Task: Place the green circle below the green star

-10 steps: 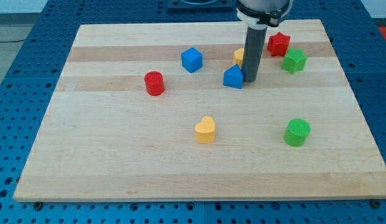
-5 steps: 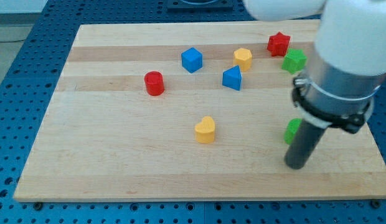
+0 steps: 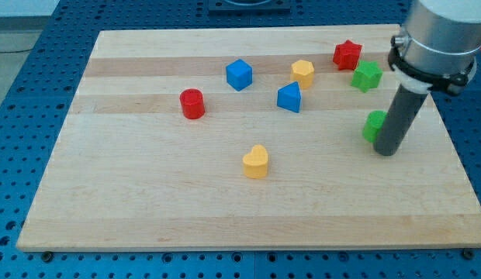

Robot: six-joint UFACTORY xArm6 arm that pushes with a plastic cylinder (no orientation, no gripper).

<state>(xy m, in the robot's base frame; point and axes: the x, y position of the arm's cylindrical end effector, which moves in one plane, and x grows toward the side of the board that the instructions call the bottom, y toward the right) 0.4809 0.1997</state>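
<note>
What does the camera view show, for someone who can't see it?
My tip touches the green circle, partly hidden behind the rod, just below the green star on the wooden board. Other coloured blocks sit farther left.

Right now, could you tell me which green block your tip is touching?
The green circle, partly hidden behind my tip; the green star sits apart, higher up.
</note>
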